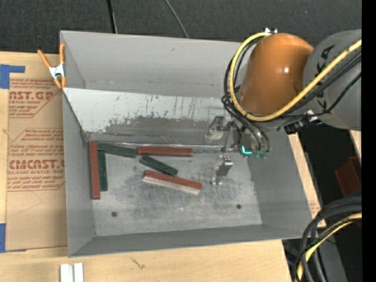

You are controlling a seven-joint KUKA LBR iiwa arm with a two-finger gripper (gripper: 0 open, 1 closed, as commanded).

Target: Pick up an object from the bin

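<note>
Just left of our claw [223, 170] | long reddish-brown flat stick [172, 182] on grey metal bin [176, 213] floor | we cannot tell whether claw is clenched.

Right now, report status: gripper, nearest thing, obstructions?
Gripper down near bin floor, right side. Nearest: reddish stick, just left, apart from it. Nothing between them.

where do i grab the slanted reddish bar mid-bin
Probably grip the reddish bar right of its middle, from straight above, closing across its narrow width. It lies flat with bare floor along both long sides there; the short green bar crowds its left end.
</note>
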